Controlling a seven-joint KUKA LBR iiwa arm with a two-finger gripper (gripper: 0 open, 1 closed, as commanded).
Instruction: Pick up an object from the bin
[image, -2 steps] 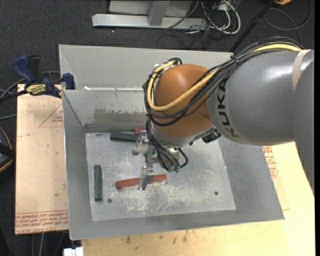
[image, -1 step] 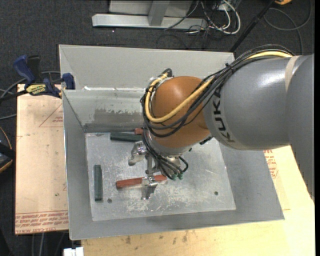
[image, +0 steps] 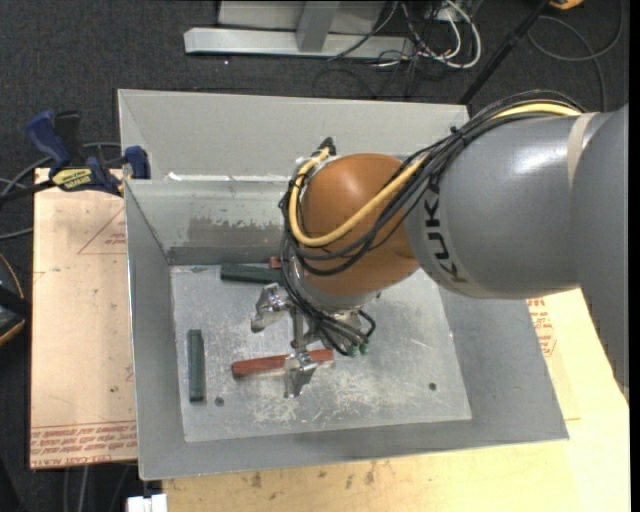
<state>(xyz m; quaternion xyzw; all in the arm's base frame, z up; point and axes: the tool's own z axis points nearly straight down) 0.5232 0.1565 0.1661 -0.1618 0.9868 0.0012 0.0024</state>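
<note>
Your gripper (image: 283, 343) is spread open and holds nothing. The red stick (image: 262, 368) lies just under its lower finger, with its long axis running across the finger line. You likely need to centre over the stick before closing.

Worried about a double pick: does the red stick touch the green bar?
Apart: the camera view shows a plain gap between the red stick and the green bar.
</note>
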